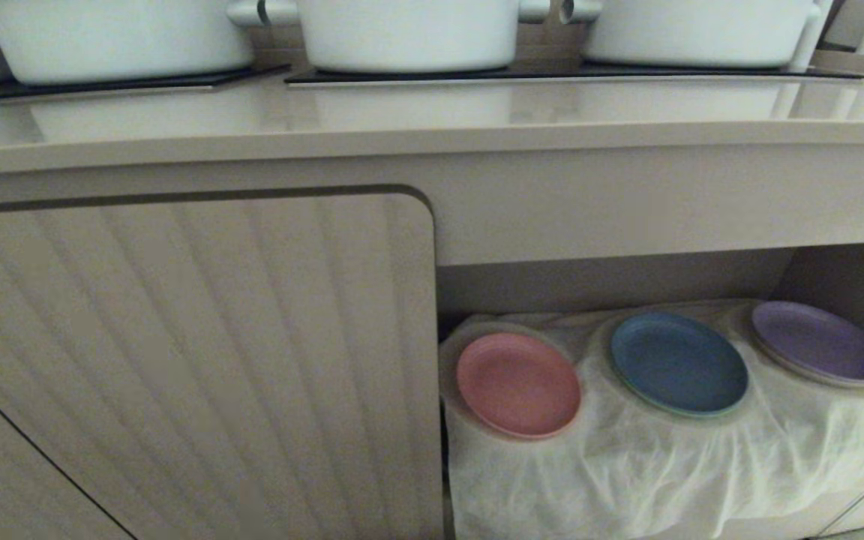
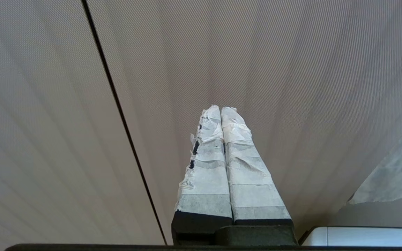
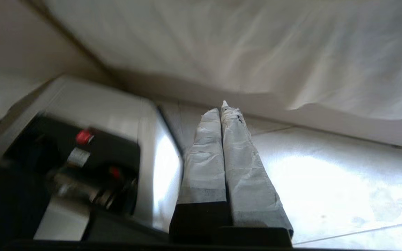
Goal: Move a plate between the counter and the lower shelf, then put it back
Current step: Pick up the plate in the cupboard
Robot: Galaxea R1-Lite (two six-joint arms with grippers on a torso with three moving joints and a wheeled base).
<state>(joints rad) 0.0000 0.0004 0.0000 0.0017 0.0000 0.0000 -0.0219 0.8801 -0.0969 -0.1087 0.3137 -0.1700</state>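
The pink plate (image 1: 518,384) rests tilted on the leftmost cloth-covered mound in the lower shelf (image 1: 612,281), under the counter (image 1: 432,127). Neither gripper shows in the head view. In the left wrist view my left gripper (image 2: 220,108) is shut and empty, its taped fingers pressed together in front of the ribbed cabinet door (image 2: 257,62). In the right wrist view my right gripper (image 3: 222,106) is also shut and empty, low above the pale floor (image 3: 326,181), pointing toward the draped white cloth (image 3: 257,45). The plate is in neither wrist view.
A blue plate (image 1: 678,364) and a purple plate (image 1: 818,341) lie on the white cloth (image 1: 664,465) beside the pink one. White pots (image 1: 409,30) stand on black hob panels (image 1: 552,73). The ribbed door (image 1: 192,360) closes the left side. My base (image 3: 110,139) is beside the right gripper.
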